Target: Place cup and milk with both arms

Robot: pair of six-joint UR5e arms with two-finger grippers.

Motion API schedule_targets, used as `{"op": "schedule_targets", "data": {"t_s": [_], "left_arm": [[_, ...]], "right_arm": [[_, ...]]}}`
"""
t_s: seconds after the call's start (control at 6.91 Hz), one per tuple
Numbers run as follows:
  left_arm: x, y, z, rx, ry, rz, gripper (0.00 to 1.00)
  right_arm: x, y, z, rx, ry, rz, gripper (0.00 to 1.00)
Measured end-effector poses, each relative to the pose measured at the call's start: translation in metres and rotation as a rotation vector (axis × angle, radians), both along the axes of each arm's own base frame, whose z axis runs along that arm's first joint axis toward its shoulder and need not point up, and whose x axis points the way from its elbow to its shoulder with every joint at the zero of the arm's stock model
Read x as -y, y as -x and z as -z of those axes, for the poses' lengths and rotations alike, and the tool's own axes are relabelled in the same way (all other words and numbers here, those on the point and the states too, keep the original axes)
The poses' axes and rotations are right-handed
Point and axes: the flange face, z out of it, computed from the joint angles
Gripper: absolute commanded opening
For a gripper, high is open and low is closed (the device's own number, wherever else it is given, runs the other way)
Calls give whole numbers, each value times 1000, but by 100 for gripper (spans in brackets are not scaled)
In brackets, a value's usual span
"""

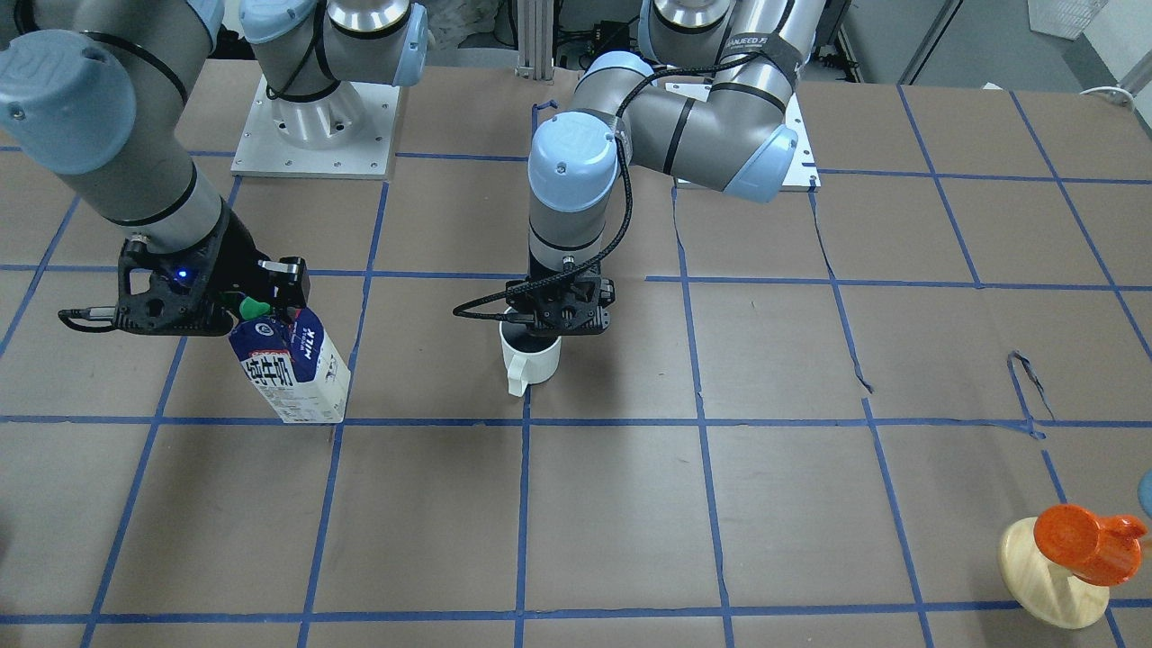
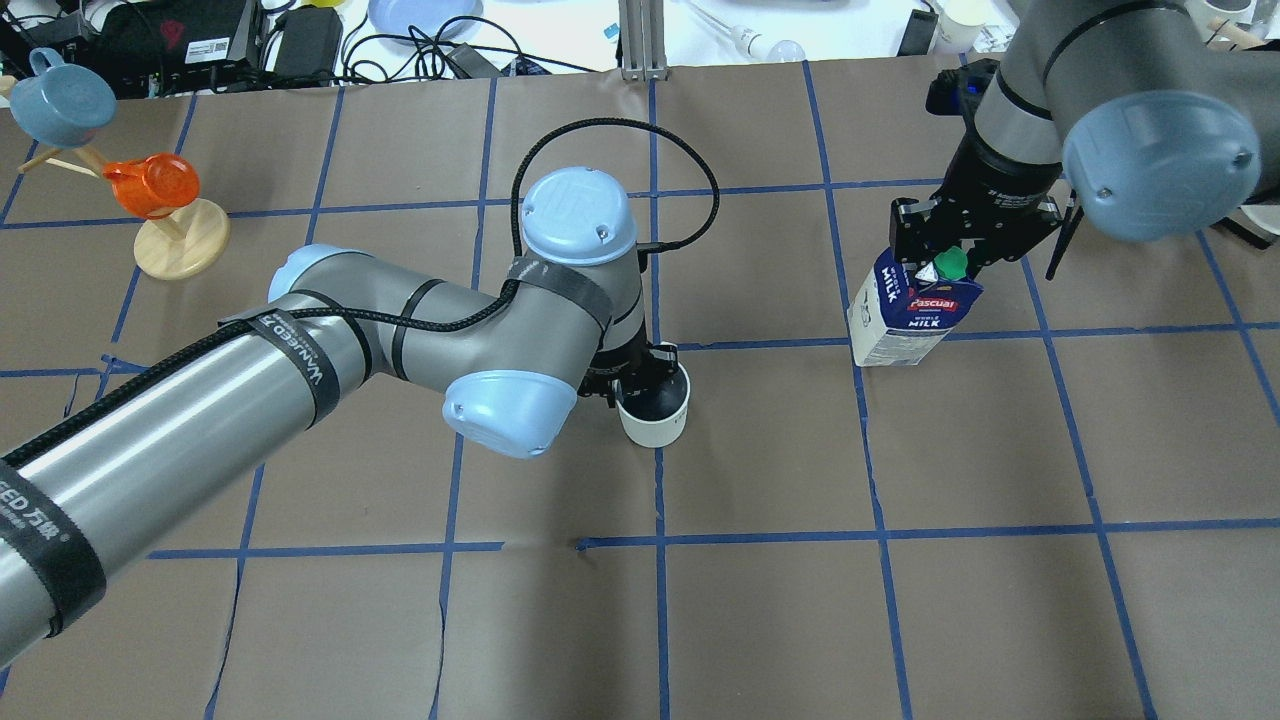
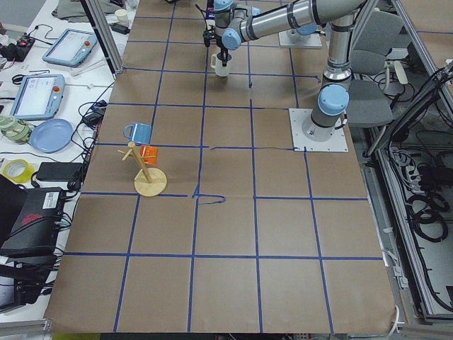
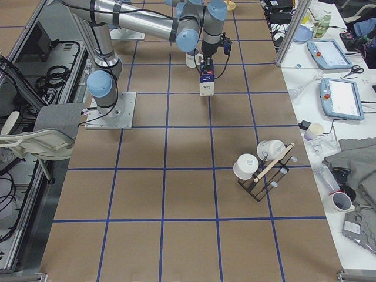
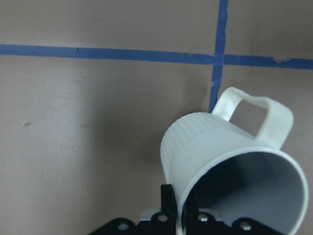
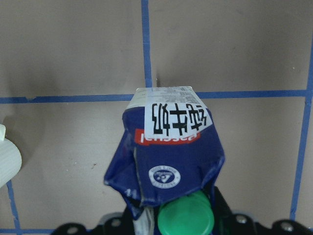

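The white cup (image 2: 655, 418) with a dark inside stands upright on the table at my left gripper (image 2: 630, 378), which is shut on its rim, one finger inside and one outside. In the front view the cup (image 1: 533, 362) sits on the paper near a blue tape crossing, its handle toward the operators' side. The left wrist view shows the cup (image 5: 215, 147) and its handle close up. My right gripper (image 2: 945, 255) is shut on the gabled top of the milk (image 2: 912, 322) by its green cap. The milk (image 1: 295, 373) is tilted, held just above the table.
A wooden stand (image 2: 180, 238) with an orange cup (image 2: 150, 185) and a blue cup (image 2: 60, 95) stands at the far left. A rack with white mugs (image 4: 258, 164) stands on the robot's right side. My left arm's joints rise high above the cup.
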Motion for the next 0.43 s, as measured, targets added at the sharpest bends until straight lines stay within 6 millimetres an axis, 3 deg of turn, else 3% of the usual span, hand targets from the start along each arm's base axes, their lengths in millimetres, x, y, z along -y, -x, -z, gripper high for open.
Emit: {"op": "schedule_targets", "data": {"t_s": [0.29,0.43], "left_arm": [[9,-5,-20,-13,38,-7,94],[24,-19,-45,-24,82,-30,98]], "right_arm": [[7,-25,-6,-4,15,6,37],[9,-44,-7,-5,18,15,37]]}}
